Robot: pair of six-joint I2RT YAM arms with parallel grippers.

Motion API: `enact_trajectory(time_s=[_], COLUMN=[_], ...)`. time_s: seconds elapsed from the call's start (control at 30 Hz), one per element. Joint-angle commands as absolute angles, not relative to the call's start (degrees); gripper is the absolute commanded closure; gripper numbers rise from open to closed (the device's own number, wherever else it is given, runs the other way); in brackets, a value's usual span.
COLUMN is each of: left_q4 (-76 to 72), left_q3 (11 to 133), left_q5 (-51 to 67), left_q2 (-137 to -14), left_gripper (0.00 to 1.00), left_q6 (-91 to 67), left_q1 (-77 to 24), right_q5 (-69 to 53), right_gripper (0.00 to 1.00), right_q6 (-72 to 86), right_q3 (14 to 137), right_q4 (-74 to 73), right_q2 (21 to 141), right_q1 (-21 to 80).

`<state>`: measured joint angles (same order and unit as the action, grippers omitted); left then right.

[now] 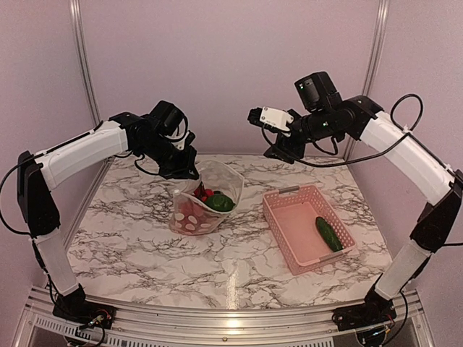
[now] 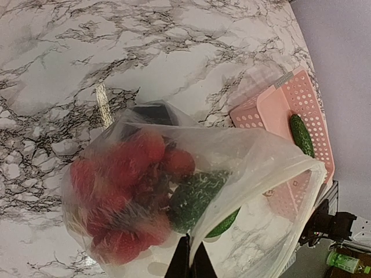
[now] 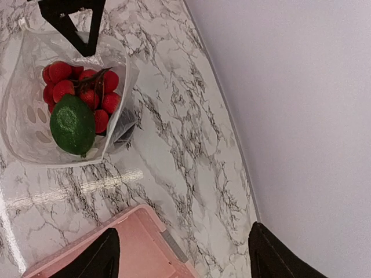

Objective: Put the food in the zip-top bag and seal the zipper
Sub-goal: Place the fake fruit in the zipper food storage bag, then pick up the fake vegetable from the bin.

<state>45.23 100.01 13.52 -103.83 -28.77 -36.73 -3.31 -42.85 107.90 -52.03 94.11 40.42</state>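
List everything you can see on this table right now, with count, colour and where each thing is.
zip-top bag: one, clear with white dots, left of centre, mouth held up
red fruit and berries: several, red, inside the bag
avocado: one, green, inside the bag beside the berries
cucumber: one, green, in the pink basket
pink basket: one, pink, right of the bag
table: one, white marble with dark veins
left end effector: one, black, shut on the bag's rim
right end effector: one, black, open and empty, raised over the table's far side
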Motion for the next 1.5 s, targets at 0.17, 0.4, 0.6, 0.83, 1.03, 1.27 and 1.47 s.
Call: enact_trajectory(time_s=[0.17,0.4,0.6,0.83,1.03,1.27,1.47], left_q4=[45.8,45.8,45.7,45.5,44.8,44.6,44.6], left_q3=[100.8,100.6,100.6,100.2,99.6,99.4,98.8], left_q5=[14.4,14.3,14.1,13.9,13.8,13.8,13.5], left_q2=[-103.8,-103.7,-104.0,-104.1,-104.0,-103.9,-103.7], left_gripper=[1.00,1.00,1.00,1.00,1.00,1.00,1.00], left_q6=[-28.1,-28.4,-28.7,-29.6,-30.1,-30.2,-30.0], left_q1=[-36.2,-36.2,-36.2,-36.2,-36.2,-36.2,-36.2], right_q5=[-7.0,-8.4,-13.2,-16.3,-16.4,-15.7,-16.3], right_gripper=[0.32,0.34,0.40,0.46,0.47,0.48,0.48], right_q6=[-38.4,-33.1,-28.3,-27.6,-28.1,-29.3,-31.4], right_q3=[96.3,80.8,67.8,57.5,57.0,56.7,56.4], right_q4=[-51.9,-49.3,-48.6,-47.7,-46.9,-47.1,-47.5], right_q2=[89.0,82.5,77.8,74.2,75.5,80.4,84.5], right_q1=[29.7,23.4,15.6,11.3,10.6,10.5,10.6])
